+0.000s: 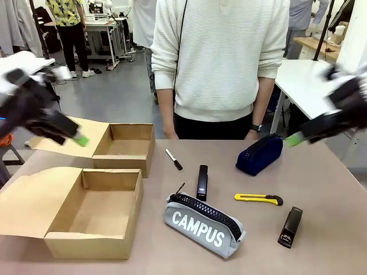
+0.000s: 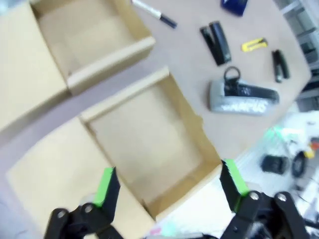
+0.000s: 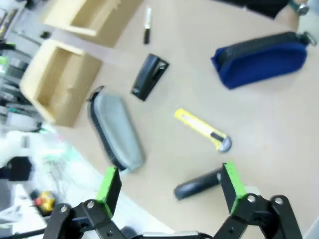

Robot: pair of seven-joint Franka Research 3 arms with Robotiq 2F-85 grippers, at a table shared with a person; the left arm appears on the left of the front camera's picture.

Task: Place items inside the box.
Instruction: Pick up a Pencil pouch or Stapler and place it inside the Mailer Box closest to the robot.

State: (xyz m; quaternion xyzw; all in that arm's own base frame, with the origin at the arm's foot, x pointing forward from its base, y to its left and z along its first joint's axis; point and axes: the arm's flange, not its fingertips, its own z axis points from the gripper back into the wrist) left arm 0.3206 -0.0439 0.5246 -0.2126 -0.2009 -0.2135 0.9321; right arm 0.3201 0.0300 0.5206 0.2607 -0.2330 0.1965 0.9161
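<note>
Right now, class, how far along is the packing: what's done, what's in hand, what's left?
Done: nothing; the near box and far box are empty. In hand: nothing; left gripper and right gripper hang open. Left: pencil case, marker, centre stapler, right-hand stapler, utility knife, blue pouch.

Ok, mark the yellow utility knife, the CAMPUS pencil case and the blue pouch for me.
yellow utility knife [image 1: 255, 198], front view, middle of its yellow handle.
CAMPUS pencil case [image 1: 202, 226], front view, grey side at the lettering.
blue pouch [image 1: 260, 154], front view, centre of its side.
</note>
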